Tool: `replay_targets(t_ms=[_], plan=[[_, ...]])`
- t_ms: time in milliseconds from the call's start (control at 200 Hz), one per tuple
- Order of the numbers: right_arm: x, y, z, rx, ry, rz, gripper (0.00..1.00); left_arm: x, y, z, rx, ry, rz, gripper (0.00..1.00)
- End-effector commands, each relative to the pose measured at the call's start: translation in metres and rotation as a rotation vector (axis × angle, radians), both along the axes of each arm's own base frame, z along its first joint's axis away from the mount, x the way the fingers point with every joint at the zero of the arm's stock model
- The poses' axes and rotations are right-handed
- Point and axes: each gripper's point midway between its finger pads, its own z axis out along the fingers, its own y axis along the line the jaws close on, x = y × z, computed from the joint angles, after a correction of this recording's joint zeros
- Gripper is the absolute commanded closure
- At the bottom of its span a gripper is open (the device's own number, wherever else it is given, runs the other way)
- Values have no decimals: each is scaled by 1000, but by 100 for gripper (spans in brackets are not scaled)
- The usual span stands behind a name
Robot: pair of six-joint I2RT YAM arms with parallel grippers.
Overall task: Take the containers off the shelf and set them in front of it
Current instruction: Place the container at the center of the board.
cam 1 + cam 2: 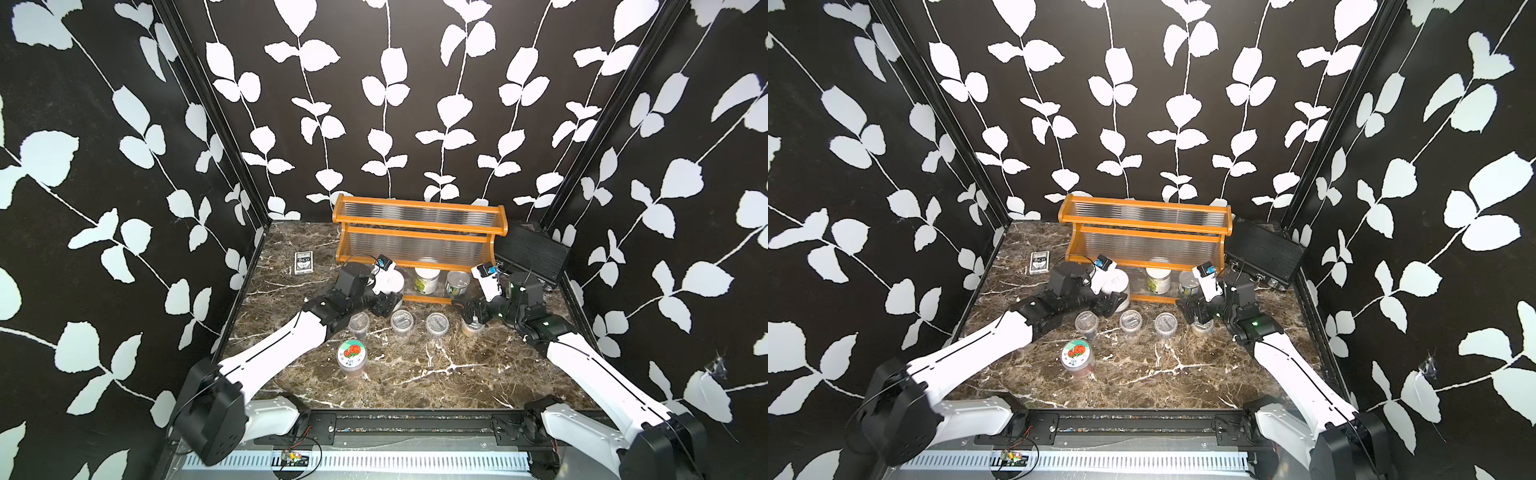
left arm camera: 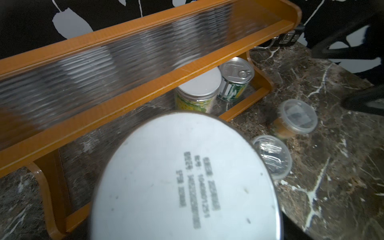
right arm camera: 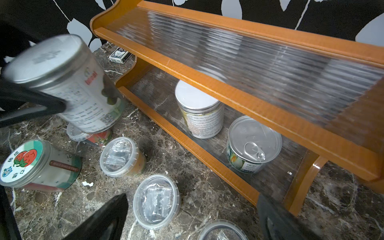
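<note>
Left wrist: printed code on jar [image 2: 187, 176]

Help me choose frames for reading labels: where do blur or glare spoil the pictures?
Left wrist view: the held jar looms close, its lid print soft; the shelf tiers look streaked. Right wrist view: that jar is blurred, while the pull-tab tin is crisp. In both top views the jar labels are too small to read.

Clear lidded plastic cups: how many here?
4, in a row before the orange wooden shelf: one cup, a second, a third, a fourth half hidden beneath the right gripper.
</note>
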Motion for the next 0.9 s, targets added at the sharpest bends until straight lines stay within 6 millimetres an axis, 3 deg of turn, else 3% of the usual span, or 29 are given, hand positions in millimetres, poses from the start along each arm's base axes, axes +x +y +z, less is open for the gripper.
replay_targets(t_ms=[0, 145, 335, 615, 895], plan=[[2, 4, 10, 12, -24, 34, 0, -42, -12, 8, 39, -4, -107, 21], [1, 3, 12, 4, -26, 31, 0, -88, -26, 13, 1, -5, -149, 20], [1, 0, 13, -13, -38, 21, 0, -130, -29, -12, 56, 12, -204, 19], [0, 3, 15, 6, -38, 32, 0, -133, -28, -64, 104, 25, -230, 18], [-5, -1, 19, -3, -45, 26, 0, -133, -32, -92, 150, 45, -249, 16]])
